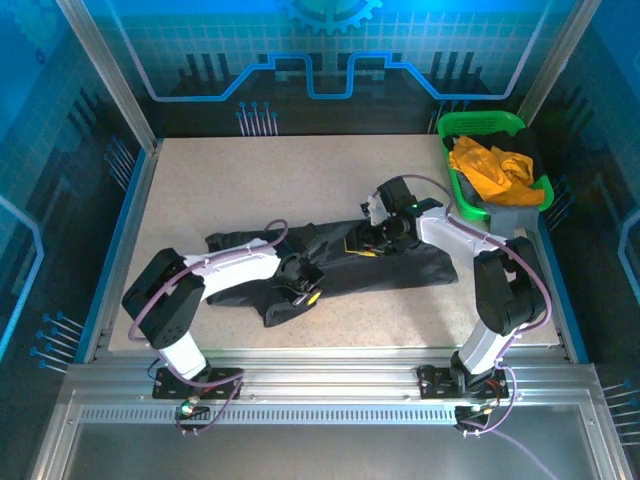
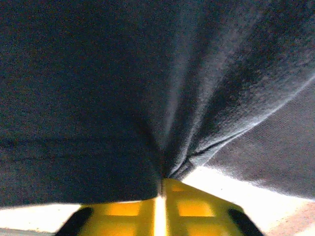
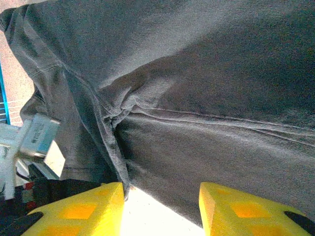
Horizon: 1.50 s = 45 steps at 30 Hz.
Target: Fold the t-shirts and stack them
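A large black t-shirt [image 1: 400,268] lies crumpled across the middle of the table. My left gripper [image 1: 303,291] is shut on a pinch of its near lower edge; in the left wrist view the dark cloth [image 2: 123,88] gathers into the closed yellow fingers [image 2: 192,206]. My right gripper [image 1: 362,243] stands open over the shirt's upper middle. Its yellow fingers [image 3: 83,211] straddle the edge of the charcoal cloth [image 3: 206,113] without clamping it. An orange-yellow t-shirt [image 1: 488,166] sits bunched in the green basket [image 1: 452,130], with a grey shirt [image 1: 515,216] under it.
The green basket stands at the table's back right corner. Bare speckled tabletop [image 1: 260,185] stretches behind and left of the black shirt. Blue rails [image 1: 118,250] edge the table's sides.
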Tool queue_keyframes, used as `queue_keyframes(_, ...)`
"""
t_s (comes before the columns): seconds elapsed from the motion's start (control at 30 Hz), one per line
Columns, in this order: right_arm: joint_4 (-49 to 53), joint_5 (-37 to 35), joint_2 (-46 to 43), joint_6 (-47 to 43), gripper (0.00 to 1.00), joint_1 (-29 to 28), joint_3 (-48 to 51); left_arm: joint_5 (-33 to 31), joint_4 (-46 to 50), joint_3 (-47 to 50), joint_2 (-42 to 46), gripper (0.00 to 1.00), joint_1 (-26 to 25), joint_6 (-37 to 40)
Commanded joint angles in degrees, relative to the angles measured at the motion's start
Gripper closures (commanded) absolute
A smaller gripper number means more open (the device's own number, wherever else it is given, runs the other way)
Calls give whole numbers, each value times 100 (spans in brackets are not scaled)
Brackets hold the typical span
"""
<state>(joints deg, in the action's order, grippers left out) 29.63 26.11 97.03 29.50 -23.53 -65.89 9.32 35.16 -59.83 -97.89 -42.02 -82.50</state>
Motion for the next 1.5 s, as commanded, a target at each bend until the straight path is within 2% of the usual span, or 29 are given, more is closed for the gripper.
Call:
queue_keyframes(0.0, -50, 157, 87, -102, 55, 68, -53, 400, -419, -65, -222, 77, -55, 256)
queue_keyframes(0.13, -36, 164, 131, -102, 55, 73, -115, 656, -1159, 3, -332, 60, -37, 444)
queue_keyframes(0.23, -14, 177, 148, -91, 55, 68, -151, 762, -1697, 262, -74, 56, 56, 481)
queue_keyframes(0.3, -1, 167, 139, -76, 55, 51, -150, 606, -1589, 452, 360, 56, 175, 498)
queue_keyframes(0.4, 113, 80, 172, -189, 56, -156, -261, 184, -862, 691, 1221, 55, 440, 637)
queue_keyframes(0.5, 282, 20, 398, -326, 57, -551, -553, -80, -345, 1143, 2092, 57, 1035, 751)
queue_keyframes(0.6, 238, -51, 697, -263, 58, -820, -778, -110, -41, 1669, 2753, 60, 2021, 1009)
queue_keyframes(0.67, 210, -124, 984, -187, 58, -861, -937, -142, -44, 1893, 2989, 59, 2799, 1465)
queue_keyframes(0.77, 476, -237, 1493, -96, 59, -732, -1346, -32, -337, 2018, 2896, 61, 3801, 2171)
queue_keyframes(0.93, 1187, -485, 2074, -241, 58, -500, -2115, 111, -816, 1818, 2149, 63, 4668, 3336)
queue_keyframes(1.1, 1447, -572, 2299, -200, 57, -337, -2288, 12, -1064, 1606, 1665, 58, 4944, 4094)
queue_keyframes(1.33, 1471, -624, 2355, -163, 57, -275, -2201, 312, -1817, 1702, 1612, 57, 4949, 4210)
queue_keyframes(1.47, 1466, -616, 2330, -159, 57, -227, -2154, 296, -1811, 1704, 1550, 57, 4979, 4311)
